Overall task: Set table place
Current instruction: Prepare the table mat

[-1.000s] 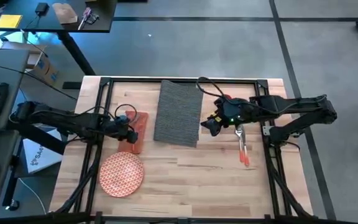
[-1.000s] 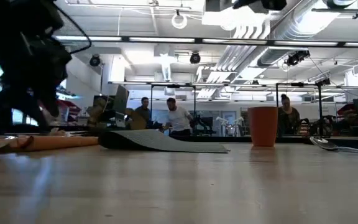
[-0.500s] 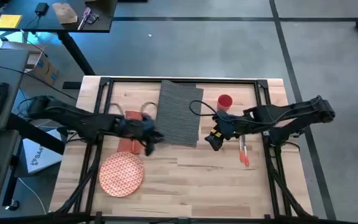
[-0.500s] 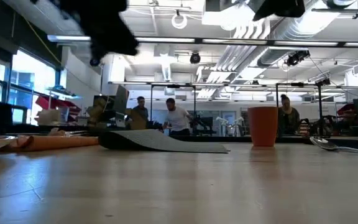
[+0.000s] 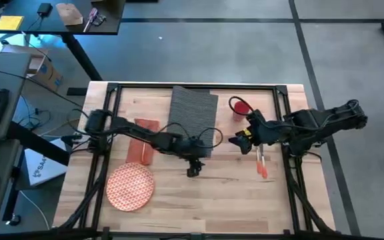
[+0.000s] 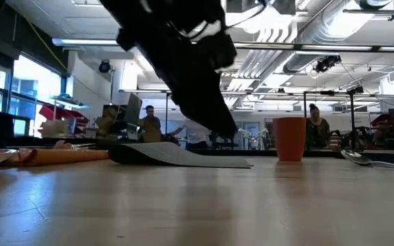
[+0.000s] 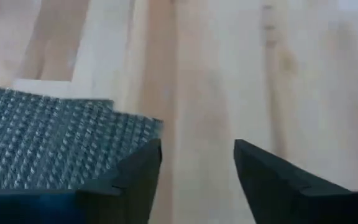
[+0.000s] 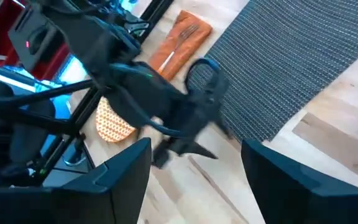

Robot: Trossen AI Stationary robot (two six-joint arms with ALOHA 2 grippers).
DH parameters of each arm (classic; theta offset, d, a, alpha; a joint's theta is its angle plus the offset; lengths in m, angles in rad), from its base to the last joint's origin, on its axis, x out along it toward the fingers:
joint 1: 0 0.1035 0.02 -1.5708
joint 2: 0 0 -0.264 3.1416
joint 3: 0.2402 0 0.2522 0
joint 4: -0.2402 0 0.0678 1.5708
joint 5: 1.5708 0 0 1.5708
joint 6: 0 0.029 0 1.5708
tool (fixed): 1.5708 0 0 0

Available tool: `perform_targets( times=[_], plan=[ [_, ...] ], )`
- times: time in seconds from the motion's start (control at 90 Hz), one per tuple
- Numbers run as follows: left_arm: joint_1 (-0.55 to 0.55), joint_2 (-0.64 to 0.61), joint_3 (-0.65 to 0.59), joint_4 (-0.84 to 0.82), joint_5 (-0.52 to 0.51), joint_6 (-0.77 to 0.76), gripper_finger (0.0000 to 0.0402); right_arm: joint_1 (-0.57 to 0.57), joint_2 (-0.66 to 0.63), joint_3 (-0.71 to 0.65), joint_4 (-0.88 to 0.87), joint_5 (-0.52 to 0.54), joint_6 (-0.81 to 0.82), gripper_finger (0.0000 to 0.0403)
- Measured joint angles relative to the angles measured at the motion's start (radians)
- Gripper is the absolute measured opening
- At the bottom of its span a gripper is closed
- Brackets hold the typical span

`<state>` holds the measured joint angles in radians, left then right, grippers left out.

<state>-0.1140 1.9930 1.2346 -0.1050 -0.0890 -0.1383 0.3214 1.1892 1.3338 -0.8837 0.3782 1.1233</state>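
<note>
Nothing is set yet, as far as I can judge. The placemat (image 5: pixel 192 121) lies flat at the back middle of the desk (image 5: pixel 205 200) with nothing on it. The plate (image 5: pixel 131 187) sits front-left, well apart from the mat. The napkin (image 5: pixel 143 141) is left of the mat with a fork (image 8: pixel 178 48) on it. The red cup (image 5: pixel 241 107) stands right of the mat. The orange-handled cutlery (image 5: pixel 261 160) lies further right and forward.

My left claw (image 5: pixel 193 167) hangs just off the mat's near right corner, over bare wood. It's open and empty: in the left wrist view the mat corner (image 7: pixel 73 143) sits beside one finger, with clear desk in the gap.

My right claw (image 5: pixel 240 141) is between mat and cutlery, near the cup, also open, holding nothing.

Still to do, I reckon: mat into position, then plate, napkin, cutlery, cup around it.
</note>
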Motion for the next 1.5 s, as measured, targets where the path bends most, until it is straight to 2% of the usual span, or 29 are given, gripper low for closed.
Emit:
perform_targets(
  times=[0.233, 0.356, 0.456, 0.578, 0.611, 0.789, 1.044, 1.144, 1.278, 1.4, 1.5],
  plan=[
    [0.002, 0.091, 0.023, -0.009, -0.147, -0.085, 0.0206, 0.044, 0.0, 0.0, -0.003, -0.013, 0.03, 0.0233],
    [0.001, 0.115, 0.027, -0.044, -0.162, -0.207, 0.0198, 0.07, 0.0, 0.0, -0.003, -0.013, 0.05, 0.0233],
    [0.002, 0.13, 0.029, -0.078, -0.153, -0.3, 0.0152, 0.086, 0.0, 0.0, -0.003, -0.014, 0.055, 0.0233],
    [0.002, 0.123, 0.029, -0.101, -0.133, -0.352, 0.004, 0.093, 0.0, 0.0, -0.003, -0.014, 0.054, 0.0233],
    [0.002, 0.119, 0.027, -0.1, -0.127, -0.348, 0.0022, 0.093, 0.0, 0.0, -0.003, -0.014, 0.049, 0.0233],
    [0.002, 0.019, 0.013, -0.186, -0.16, -0.363, 0.0002, 0.093, 0.0, 0.0, -0.004, -0.014, 0.023, 0.0233],
    [-0.053, -0.297, 0.017, -0.38, -0.468, -0.504, 0.0, 0.079, 0.002, -0.006, -0.019, -0.02, 0.001, 0.0233],
    [-0.095, -0.423, 0.018, -0.473, -0.624, -0.617, 0.0, 0.039, 0.034, -0.006, -0.018, -0.056, -0.036, 0.0233],
    [-0.161, -0.555, 0.019, -0.655, -0.841, -0.765, 0.0, -0.061, 0.134, -0.006, -0.017, -0.115, -0.166, 0.0219],
    [-0.196, -0.62, 0.018, -0.82, -0.941, -0.873, 0.0, -0.169, 0.272, -0.007, 0.001, -0.128, -0.325, 0.019],
    [-0.198, -0.629, 0.018, -0.907, -0.955, -0.924, 0.0, -0.254, 0.396, -0.007, 0.097, -0.175, -0.458, 0.0156]
  ],
)
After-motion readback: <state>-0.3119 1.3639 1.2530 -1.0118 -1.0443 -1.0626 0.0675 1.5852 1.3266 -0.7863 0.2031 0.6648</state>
